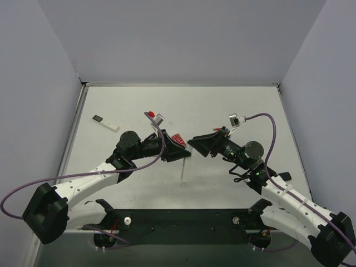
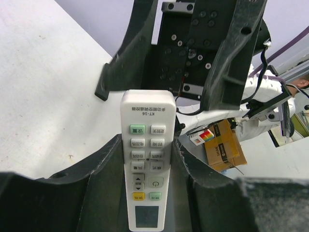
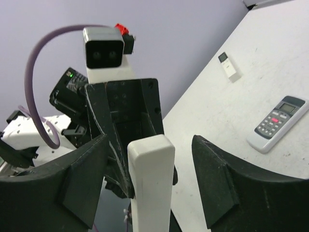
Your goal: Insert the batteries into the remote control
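Observation:
The long white remote control (image 2: 146,159) with pale buttons and a greyish screen sits between my left gripper's fingers. My left gripper (image 2: 147,154) is shut on its long sides. In the top view the remote (image 1: 185,167) shows edge-on, held off the table by the left gripper (image 1: 181,151). My right gripper (image 1: 199,146) faces it, open. In the right wrist view the remote's plain white end (image 3: 150,179) stands between the right gripper's (image 3: 149,145) spread jaws, with a gap on each side. No batteries are in view.
A shorter grey-faced remote (image 3: 277,123) lies on the table. A slim white stick with a black end (image 1: 105,122) lies at the far left, also in the right wrist view (image 3: 229,66). A reddish item (image 1: 178,138) peeks out behind the left gripper.

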